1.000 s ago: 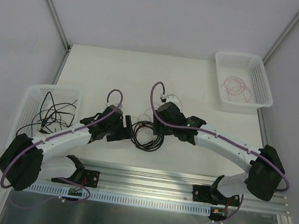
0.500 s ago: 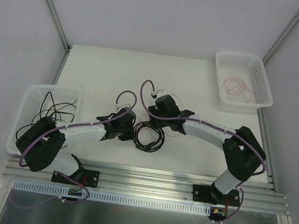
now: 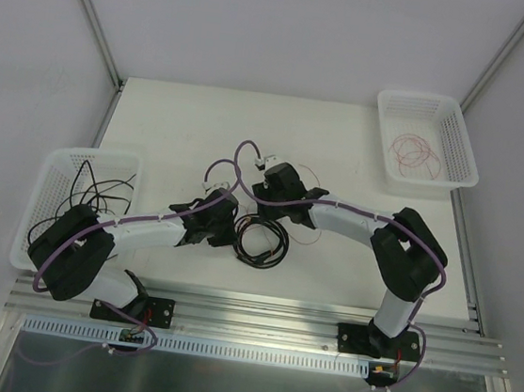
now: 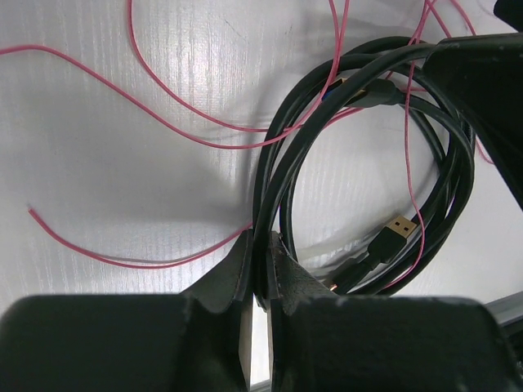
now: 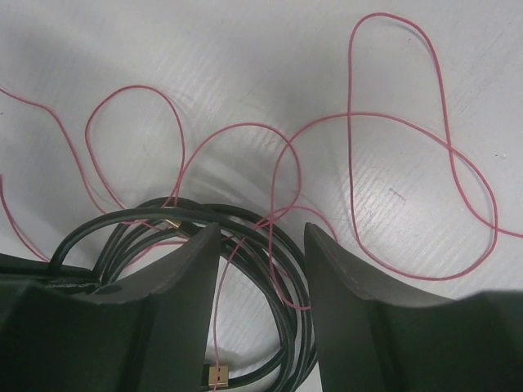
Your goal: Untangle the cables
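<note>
White table [image 3: 361,160] inside a walled enclosure. The cables [image 3: 262,240], a black coil threaded by a red wire [image 5: 409,122], lie mid-table. Left gripper [image 4: 260,253], at the coil's left edge, is clamped on a black strand. Right gripper [image 5: 261,237], behind the coil, is about half open and closing, straddling strands and gripping nothing. Since half a second ago, the right arm's elbow has folded further left.

We see a flat white matte tabletop [image 3: 204,123] enclosed by plain pale grey wall panels [image 3: 290,29], with slanted aluminium frame struts [image 3: 91,14] at the back corners and a ribbed aluminium rail [image 3: 258,309] along its near edge. The light is soft and even.
</note>
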`<action>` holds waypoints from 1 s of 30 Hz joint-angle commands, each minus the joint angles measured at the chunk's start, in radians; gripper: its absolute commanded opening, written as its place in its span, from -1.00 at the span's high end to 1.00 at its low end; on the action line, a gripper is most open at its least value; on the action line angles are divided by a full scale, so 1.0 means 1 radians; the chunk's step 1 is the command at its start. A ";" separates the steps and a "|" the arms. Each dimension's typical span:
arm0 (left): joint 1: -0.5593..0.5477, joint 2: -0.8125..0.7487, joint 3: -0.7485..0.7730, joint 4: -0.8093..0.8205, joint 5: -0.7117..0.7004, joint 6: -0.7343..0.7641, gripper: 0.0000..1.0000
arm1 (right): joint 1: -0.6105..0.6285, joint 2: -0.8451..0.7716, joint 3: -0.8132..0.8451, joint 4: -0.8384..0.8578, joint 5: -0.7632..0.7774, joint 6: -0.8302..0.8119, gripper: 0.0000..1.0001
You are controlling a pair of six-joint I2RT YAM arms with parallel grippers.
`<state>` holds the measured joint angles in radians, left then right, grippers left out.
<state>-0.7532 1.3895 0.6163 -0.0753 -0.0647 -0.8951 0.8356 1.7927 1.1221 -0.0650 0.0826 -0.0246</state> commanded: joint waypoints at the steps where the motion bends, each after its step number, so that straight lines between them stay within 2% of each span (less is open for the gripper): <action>1: -0.009 -0.021 -0.007 -0.035 -0.011 0.041 1.00 | -0.009 -0.032 -0.007 0.002 0.017 -0.021 0.03; 9: -0.009 -0.027 -0.003 -0.050 -0.014 0.054 1.00 | -0.010 -0.056 -0.054 -0.019 -0.015 -0.052 0.09; 13: -0.009 -0.032 0.002 -0.061 -0.018 0.059 1.00 | -0.015 -0.062 -0.064 -0.022 -0.018 -0.061 0.25; 21: -0.009 -0.033 0.000 -0.083 -0.038 0.070 1.00 | -0.021 -0.119 -0.070 -0.044 -0.011 -0.075 0.99; 30: 0.008 -0.029 0.020 -0.132 -0.075 0.102 1.00 | -0.064 -0.276 -0.071 -0.185 -0.017 -0.090 0.99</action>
<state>-0.7528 1.3758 0.6220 -0.1131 -0.0860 -0.8291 0.8131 1.6051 1.0489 -0.1890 0.0360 -0.0963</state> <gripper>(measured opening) 0.038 0.026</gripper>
